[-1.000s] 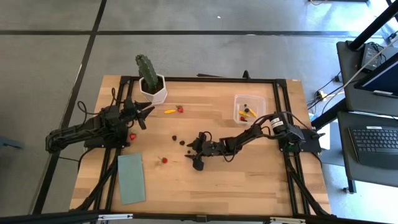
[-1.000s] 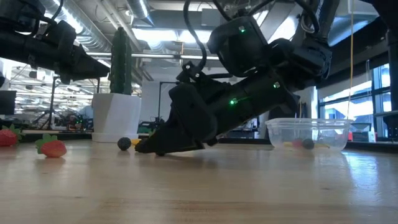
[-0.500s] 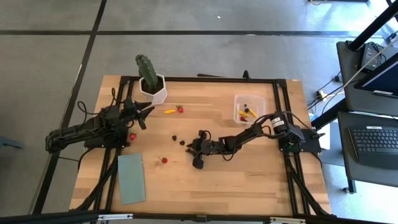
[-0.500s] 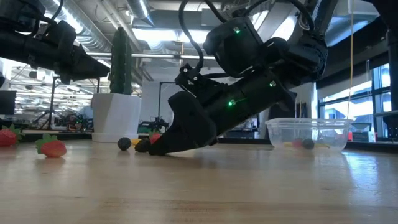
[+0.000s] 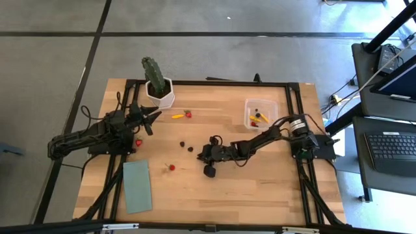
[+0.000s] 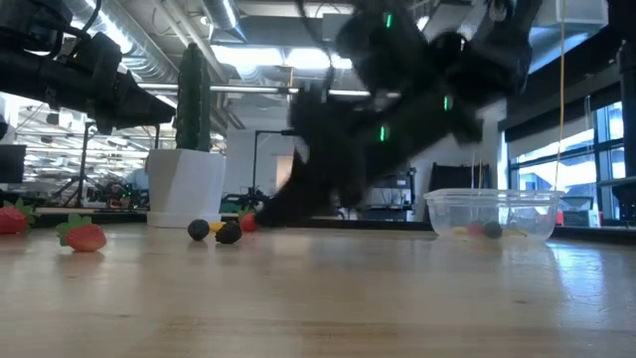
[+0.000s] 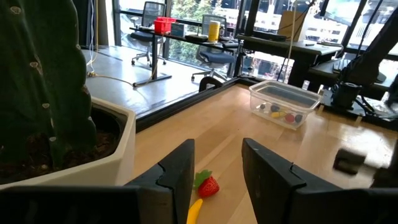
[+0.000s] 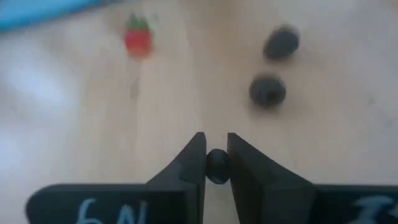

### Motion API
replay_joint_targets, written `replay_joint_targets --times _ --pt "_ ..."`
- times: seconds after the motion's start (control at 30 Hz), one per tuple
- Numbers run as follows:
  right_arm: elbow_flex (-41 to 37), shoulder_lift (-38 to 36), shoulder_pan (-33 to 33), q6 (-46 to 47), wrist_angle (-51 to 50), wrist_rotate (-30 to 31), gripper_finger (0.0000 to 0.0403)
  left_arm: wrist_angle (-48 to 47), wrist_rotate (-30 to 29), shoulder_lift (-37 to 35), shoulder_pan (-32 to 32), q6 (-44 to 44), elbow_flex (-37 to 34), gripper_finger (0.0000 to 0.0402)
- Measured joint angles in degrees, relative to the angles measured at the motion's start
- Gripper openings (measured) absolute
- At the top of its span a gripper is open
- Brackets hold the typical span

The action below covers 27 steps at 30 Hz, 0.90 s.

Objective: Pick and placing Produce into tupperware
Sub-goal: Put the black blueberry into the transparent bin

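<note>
Where the high view looks down on the pale wooden table (image 5: pixel 260 188), the right gripper (image 5: pixel 205 153) sits mid-table and the left gripper (image 5: pixel 151 117) waits beside the white hexagonal cactus pot (image 5: pixel 160 95); the clear squarish plastic tupperware (image 5: pixel 260 112) holds small coloured pieces. Low view: round dark berries (image 6: pixel 228 234) lie loose. Left wrist: fingers parted, holding nothing. Right wrist: jaws pinch a small dark round berry (image 8: pixel 216 165); partial white writing shows, unreadable.

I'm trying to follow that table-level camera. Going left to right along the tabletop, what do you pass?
Strawberry at the edge → second strawberry → white cactus pot → two dark berries → clear tupperware.
</note>
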Motion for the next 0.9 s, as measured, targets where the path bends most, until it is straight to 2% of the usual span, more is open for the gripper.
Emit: replay_joint_targets --times 0.13,0.3,0.6,0.77,0.9 --pt "0.18 -9.6 -2.51 -0.03 -5.25 1.14 0.0052 0.0 0.0 -0.02 0.0 -0.02 0.0 0.0126" --pt "0.17 -25.22 -6.53 3.93 -20.2 1.73 0.0052 0.0 0.0 -0.02 0.02 -0.02 0.0 0.0126" --pt "0.37 -52.82 -17.28 29.11 -59.63 4.31 0.0052 0.0 0.02 0.0 0.0 -0.04 0.0 0.0126" --pt "0.37 -57.12 -24.01 35.26 -79.11 5.94 0.0051 0.0 -0.01 -0.02 0.0 -0.04 0.0 0.0126" --pt "0.37 -54.79 -27.62 35.35 -85.25 5.1 0.0051 0.02 -1.15 0.0 0.0 -0.07 0.0 0.0126"
